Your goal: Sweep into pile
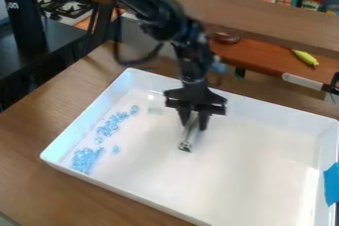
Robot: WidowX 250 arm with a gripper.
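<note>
Blue pieces lie in two main lots on the tray floor. Clock positions are taken from the tray's centre, twelve being the view's top edge. The denser heap (84,159) sits between eight and nine o'clock, close to the wall; a looser trail (111,125) runs from it towards ten. One stray clump (116,149) lies apart at nine. Assessment: partly gathered, not yet a single pile.

A small pale green patch (154,111) is noted towards eleven; its nature cannot be determined.

The gripper (193,121) hangs near the centre, its fingers clamped on a silvery rod (189,138), presumably the sweeping tool. The rod leans slightly, lower end towards seven o'clock. Contact with the floor cannot be confirmed.

Recommended procedure: carry the rod raised to the trail's ten o'clock end, lower it beyond the last pieces, then draw it along the wall towards the heap in short, slow, light strokes. The narrow end is liable to let pieces slip round either side, so overlapping passes are advised. Collect the stray with a separate stroke towards the heap. Excess pressure may twist the rod in the grip or shift the tray.

The white tray (126,189) rests on a wooden table (33,190). Blue tape (331,184) marks its wall at four o'clock. Beyond, a yellow-green toy (305,57) lies towards one.
</note>
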